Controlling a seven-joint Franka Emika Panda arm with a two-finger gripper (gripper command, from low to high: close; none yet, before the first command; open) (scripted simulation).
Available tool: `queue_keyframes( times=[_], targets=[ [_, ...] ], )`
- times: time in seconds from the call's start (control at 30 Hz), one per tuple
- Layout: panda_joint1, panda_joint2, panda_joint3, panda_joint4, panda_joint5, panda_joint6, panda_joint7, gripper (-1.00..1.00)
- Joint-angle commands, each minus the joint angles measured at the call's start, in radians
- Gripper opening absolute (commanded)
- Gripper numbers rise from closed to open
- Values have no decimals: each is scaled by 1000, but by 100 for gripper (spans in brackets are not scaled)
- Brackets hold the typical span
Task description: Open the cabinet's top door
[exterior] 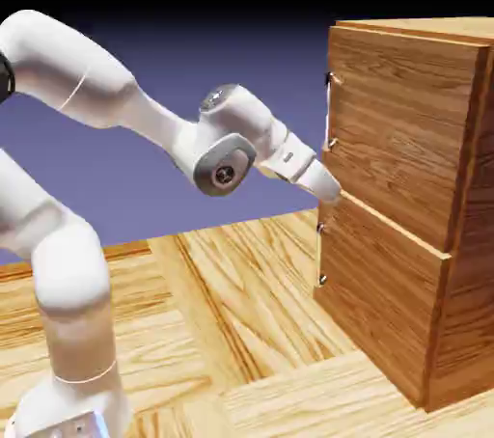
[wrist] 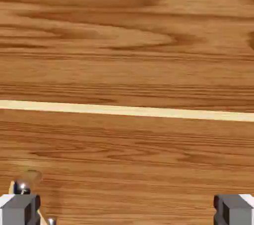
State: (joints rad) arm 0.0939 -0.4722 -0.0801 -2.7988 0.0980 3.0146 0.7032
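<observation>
The cabinet point(exterior: 415, 195) stands on the wooden surface point(exterior: 241, 330) at the exterior view's right, both doors closed. The top door point(exterior: 396, 127) carries a slim handle point(exterior: 330, 110) on its left edge. The hand point(exterior: 328, 187) sits against the cabinet front, right at the seam point(wrist: 127, 111) between the two doors, fingers point(wrist: 20, 208) spread wide and holding nothing.

Wood-grain table point(exterior: 241, 301) in pale and orange planks under a blue-violet backdrop point(exterior: 241, 50), black toward the top.
</observation>
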Motion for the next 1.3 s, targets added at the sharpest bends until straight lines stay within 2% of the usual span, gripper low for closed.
queue_keyframes(
  times=[0.0, 1.27],
  targets=[
    [30, 36, -30, 4, 36, -8, -14, 0],
    [1185, 1414, -1158, 161, 1418, -324, -546, 0]
  ],
)
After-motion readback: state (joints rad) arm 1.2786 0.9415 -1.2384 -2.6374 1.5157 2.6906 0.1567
